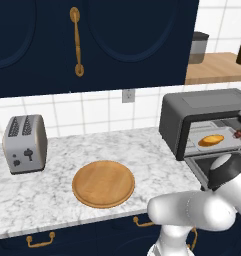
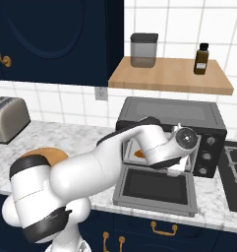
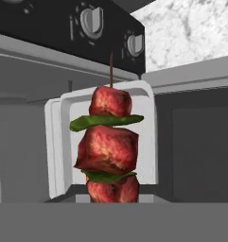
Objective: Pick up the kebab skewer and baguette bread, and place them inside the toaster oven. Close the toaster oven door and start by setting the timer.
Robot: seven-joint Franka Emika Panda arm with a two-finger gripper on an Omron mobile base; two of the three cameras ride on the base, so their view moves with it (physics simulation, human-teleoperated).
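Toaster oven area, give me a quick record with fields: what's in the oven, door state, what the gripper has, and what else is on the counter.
oven: toaster oven on the marble counter, right side
door: toaster oven door dropped open, lying flat
inside: baguette bread on the tray
gripper: gripper shut on the kebab skewer, held at the oven opening
counter: round wooden board; silver toaster to the left
shelf: jar and brown bottle
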